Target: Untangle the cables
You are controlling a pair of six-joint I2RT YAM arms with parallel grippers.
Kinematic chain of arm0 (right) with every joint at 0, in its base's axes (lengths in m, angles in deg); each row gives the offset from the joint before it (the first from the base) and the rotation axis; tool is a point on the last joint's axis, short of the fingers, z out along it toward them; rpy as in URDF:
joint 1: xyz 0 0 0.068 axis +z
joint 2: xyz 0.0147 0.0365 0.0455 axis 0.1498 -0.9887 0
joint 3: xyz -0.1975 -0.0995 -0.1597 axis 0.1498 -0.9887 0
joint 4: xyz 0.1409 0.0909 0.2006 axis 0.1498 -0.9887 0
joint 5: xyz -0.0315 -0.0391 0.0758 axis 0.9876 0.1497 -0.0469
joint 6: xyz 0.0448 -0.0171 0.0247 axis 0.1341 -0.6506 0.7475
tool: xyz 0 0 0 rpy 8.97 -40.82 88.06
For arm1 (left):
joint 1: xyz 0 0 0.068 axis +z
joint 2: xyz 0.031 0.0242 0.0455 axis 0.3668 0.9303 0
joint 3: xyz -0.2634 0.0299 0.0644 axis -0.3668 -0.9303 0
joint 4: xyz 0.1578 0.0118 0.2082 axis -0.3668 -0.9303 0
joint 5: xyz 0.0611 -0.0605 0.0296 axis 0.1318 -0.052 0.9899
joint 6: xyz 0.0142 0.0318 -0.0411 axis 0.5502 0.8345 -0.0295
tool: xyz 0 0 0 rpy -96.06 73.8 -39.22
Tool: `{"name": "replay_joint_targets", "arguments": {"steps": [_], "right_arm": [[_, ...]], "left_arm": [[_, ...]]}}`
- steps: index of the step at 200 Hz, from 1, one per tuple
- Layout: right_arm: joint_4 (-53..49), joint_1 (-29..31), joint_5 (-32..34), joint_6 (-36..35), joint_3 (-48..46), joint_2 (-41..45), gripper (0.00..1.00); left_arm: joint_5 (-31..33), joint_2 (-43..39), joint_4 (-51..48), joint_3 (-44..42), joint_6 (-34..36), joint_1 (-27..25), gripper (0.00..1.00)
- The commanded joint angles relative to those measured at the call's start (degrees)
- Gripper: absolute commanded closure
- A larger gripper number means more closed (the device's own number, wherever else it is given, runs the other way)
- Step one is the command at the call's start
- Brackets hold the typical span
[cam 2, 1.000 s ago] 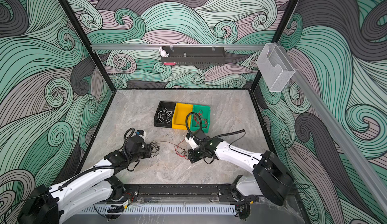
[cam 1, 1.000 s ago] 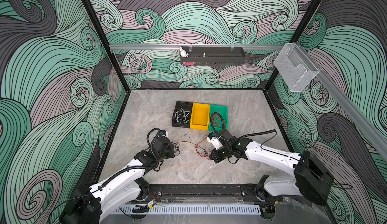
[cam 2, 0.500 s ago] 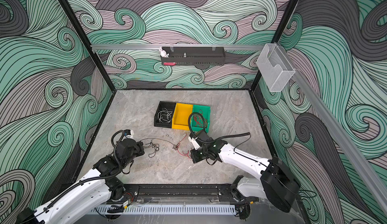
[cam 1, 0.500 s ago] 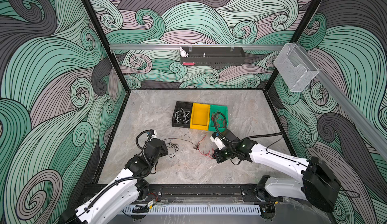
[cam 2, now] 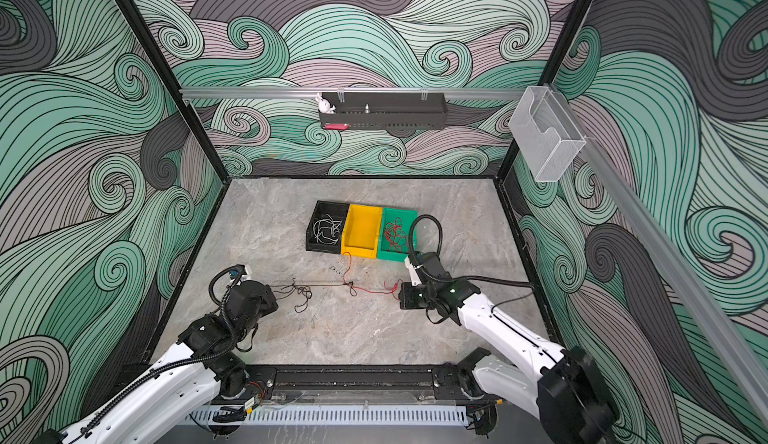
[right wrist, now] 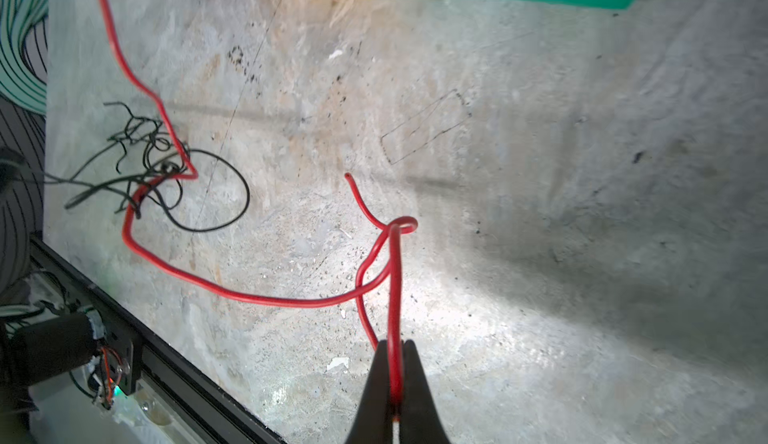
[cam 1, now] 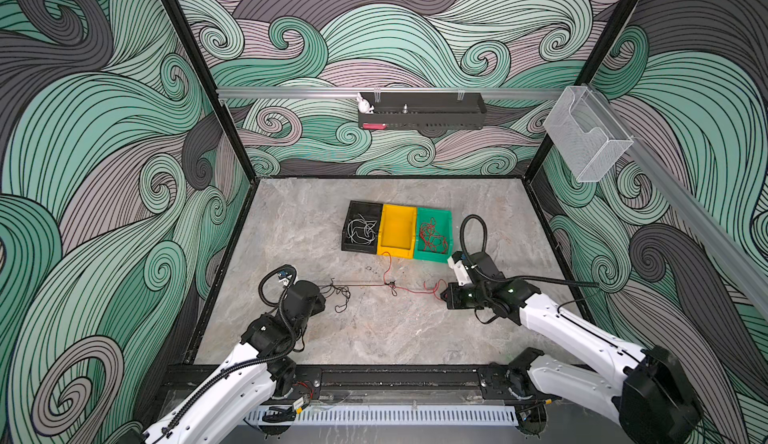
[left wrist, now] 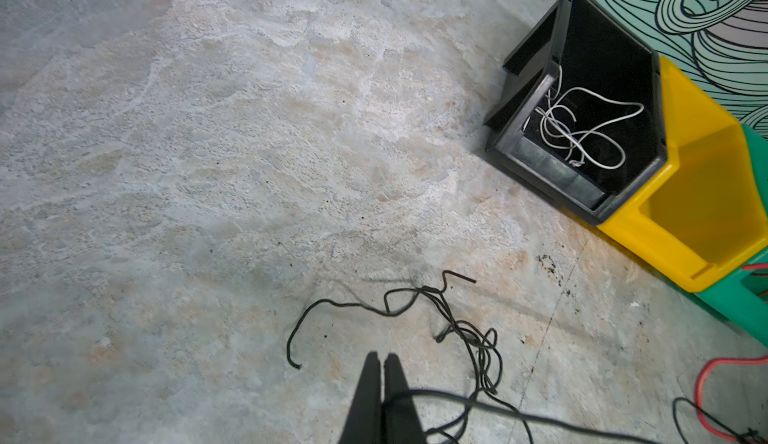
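In both top views, the left gripper (cam 1: 321,300) and right gripper (cam 1: 445,296) draw a black cable (cam 1: 361,285) and red cable (cam 1: 415,292) taut across the table (cam 1: 374,338), apparently to loosen their shared knot (cam 1: 390,285). Left wrist: jaws pinched together on the black strand. Right wrist: jaws clamped on the red one. A second earlier, the grippers sat closer and the wires lay slack.

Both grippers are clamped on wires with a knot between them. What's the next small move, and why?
Probably draw the right gripper slightly away from the knot: the thin red cable it clamps curls slack, while the thin black cable from the left gripper already runs taut to it.
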Motion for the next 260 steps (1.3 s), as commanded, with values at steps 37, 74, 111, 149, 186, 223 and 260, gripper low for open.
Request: {"name": "replay_joint_targets", "arguments": {"steps": [37,74,111,149,186,223,260], "right_arm": [[1.9,-12.7,-5.3,7.4,-4.4,5.4,1.0],[4.9,-14.2,-10.9,6.9,-3.9,3.7,1.0],[5.2,-14.1,-13.2,5.4,-3.4,2.5,1.0],[1.3,-11.7,-13.8,0.1,0.0,1.4,1.0],[0.1,-4.6,-11.7,-1.7,3.0,-1.7,1.0],[0.6,-1.0,-15.2,-1.3,5.1,-2.8,1.0],[0.6,-0.7,-18.0,-0.8,6.4,-1.6,1.0]], "left_arm": [[3.5,-1.5,-3.4,0.0,-2.5,0.8,1.0],[2.7,-1.9,-3.0,-0.3,-2.2,0.8,1.0],[2.0,-1.2,-2.0,-0.5,-2.0,0.8,1.0],[-5.4,1.2,4.8,-1.4,1.7,0.8,0.94],[-14.2,7.4,10.5,-0.8,4.1,0.8,0.6],[-19.8,11.9,8.0,4.0,9.1,0.7,0.52],[-25.1,11.5,15.3,2.3,11.1,0.4,0.43]]}}
